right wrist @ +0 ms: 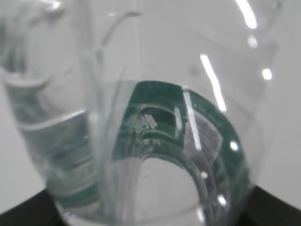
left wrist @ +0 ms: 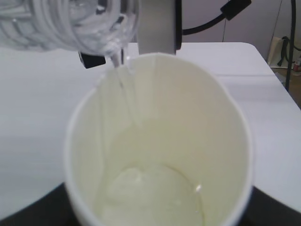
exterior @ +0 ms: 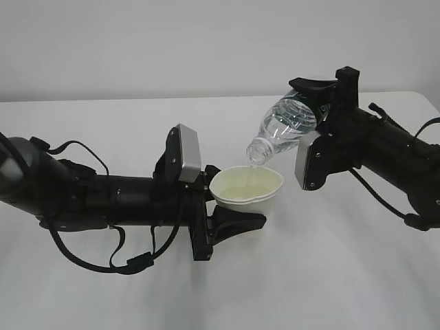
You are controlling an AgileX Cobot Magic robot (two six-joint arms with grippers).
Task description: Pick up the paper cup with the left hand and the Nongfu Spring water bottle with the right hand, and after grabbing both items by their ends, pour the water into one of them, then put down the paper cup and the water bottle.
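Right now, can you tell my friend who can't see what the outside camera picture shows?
A tipped water bottle, held by the right tool, pours water into a white paper cup held by the left tool above a white table.

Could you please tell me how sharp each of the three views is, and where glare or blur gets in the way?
Exterior view: evenly lit, soft shadows, everything sharp. Left wrist view: the small white tapered paper cup is fairly sharp, while the clear ribbed plastic bottle above it is blurred. Right wrist view: the bottle fills the frame out of focus, with bright streaks of glare across its dark green label.
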